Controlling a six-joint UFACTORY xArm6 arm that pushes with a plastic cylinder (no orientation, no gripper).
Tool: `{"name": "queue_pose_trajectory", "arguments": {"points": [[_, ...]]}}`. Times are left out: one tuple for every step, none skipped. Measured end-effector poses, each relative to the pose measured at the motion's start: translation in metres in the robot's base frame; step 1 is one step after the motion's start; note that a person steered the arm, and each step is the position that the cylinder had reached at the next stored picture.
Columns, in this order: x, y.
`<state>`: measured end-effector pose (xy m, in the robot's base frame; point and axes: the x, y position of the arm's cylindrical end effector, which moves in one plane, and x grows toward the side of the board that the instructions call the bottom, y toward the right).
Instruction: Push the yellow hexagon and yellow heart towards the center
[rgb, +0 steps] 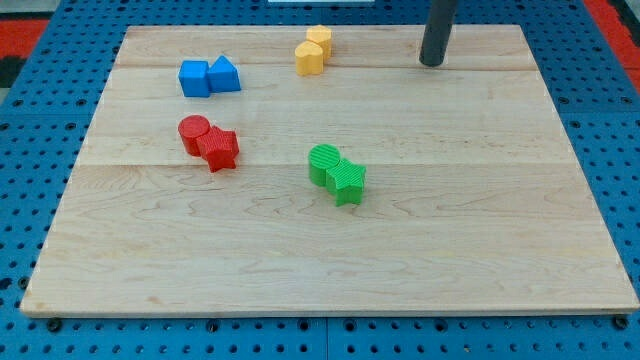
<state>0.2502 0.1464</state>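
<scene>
Two yellow blocks stand touching near the view's top, a little left of the middle: the yellow heart (310, 58) in front and the yellow hexagon (320, 39) just behind it. My tip (431, 63) rests on the wooden board (450, 230) near the view's top right. It is well to the right of the yellow pair, at about the same depth, and touches no block.
Two blue blocks, a cube (194, 78) and a triangle-like block (224, 74), sit at the upper left. A red cylinder (194, 133) and a red star (219, 149) touch at the left. Two green blocks (337, 174) touch near the centre.
</scene>
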Motion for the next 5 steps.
{"name": "queue_pose_trajectory", "arguments": {"points": [[-0.036,-0.062],[-0.058,-0.125],[-0.055,-0.155],[-0.039,-0.155],[0.021,-0.16]]}}
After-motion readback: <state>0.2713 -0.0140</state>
